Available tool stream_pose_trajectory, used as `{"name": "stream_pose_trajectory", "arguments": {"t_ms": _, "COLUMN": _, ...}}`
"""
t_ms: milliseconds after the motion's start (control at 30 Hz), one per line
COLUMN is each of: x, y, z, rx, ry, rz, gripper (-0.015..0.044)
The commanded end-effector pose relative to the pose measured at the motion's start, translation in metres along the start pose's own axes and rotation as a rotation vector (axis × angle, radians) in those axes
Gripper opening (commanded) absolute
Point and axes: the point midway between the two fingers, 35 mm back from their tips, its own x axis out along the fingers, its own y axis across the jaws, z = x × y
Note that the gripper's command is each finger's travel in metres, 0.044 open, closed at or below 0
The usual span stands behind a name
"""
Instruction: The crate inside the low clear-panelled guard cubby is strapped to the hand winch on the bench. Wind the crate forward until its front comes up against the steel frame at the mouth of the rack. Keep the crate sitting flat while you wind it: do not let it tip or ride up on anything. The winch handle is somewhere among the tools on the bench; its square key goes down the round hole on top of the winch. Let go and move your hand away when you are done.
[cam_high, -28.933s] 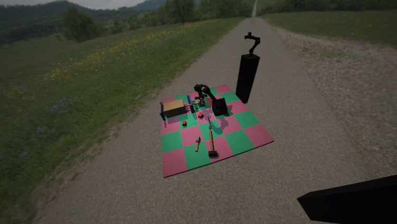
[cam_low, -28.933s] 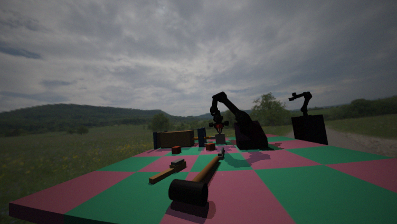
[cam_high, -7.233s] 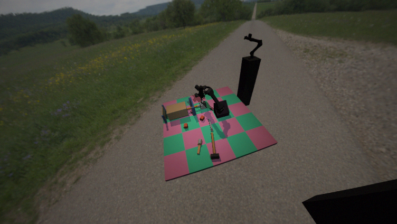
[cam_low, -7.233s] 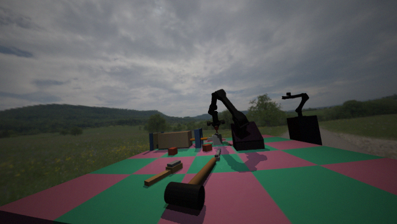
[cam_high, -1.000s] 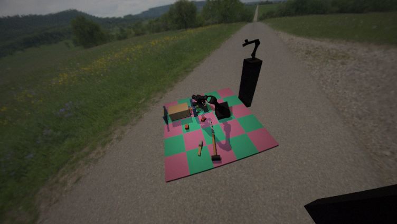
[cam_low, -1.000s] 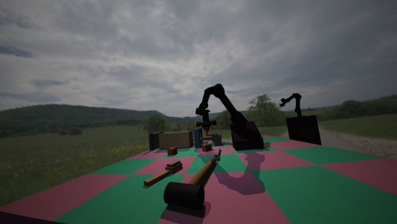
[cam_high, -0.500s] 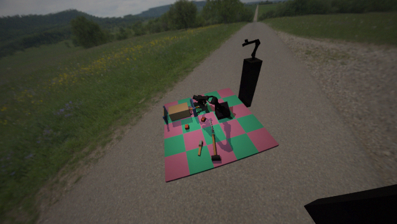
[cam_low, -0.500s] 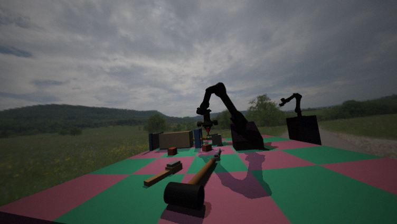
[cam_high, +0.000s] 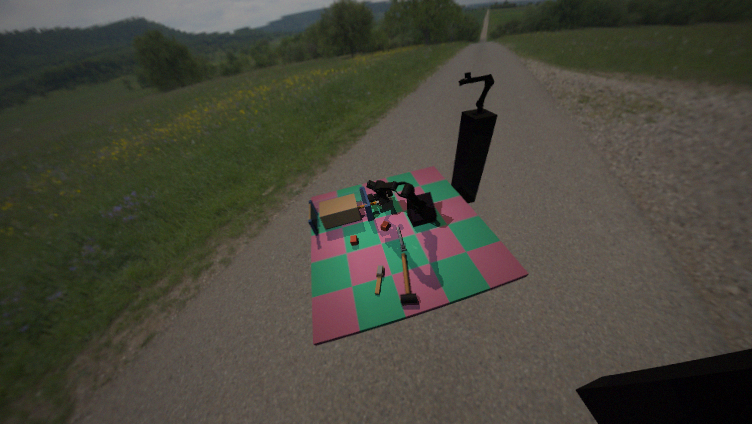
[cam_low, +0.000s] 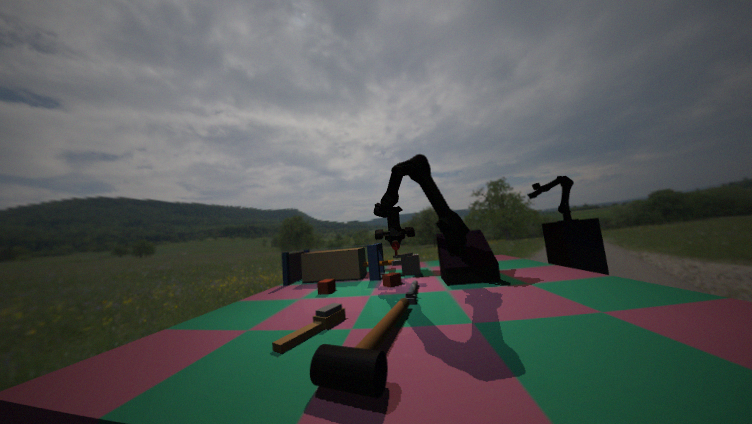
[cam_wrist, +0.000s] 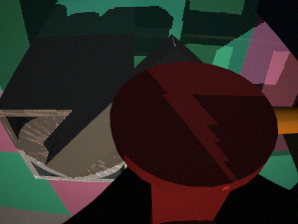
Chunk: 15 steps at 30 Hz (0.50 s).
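The tool (cam_low: 394, 243) grips the red winch handle (cam_wrist: 193, 129), apparently just above the winch (cam_low: 410, 264).

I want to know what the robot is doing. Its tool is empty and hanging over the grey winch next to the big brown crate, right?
Not quite: the tool isn't empty. It is shut on a red knobbed handle, which fills the wrist view. The rest holds: in the exterior view it hangs over the grey winch next to the big brown crate.
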Motion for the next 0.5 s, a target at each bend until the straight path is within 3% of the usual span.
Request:
{"name": "stream_pose_trajectory", "arguments": {"t_ms": 0, "x": -0.003, "y": 0.011, "z": 0.012, "rx": 0.001, "ry": -0.026, "rz": 0.017, "gripper": 0.0000}}
{"name": "stream_pose_trajectory", "arguments": {"t_ms": 467, "x": -0.006, "y": 0.025, "z": 0.018, "rx": 0.002, "ry": -0.026, "rz": 0.018, "gripper": 0.0000}}
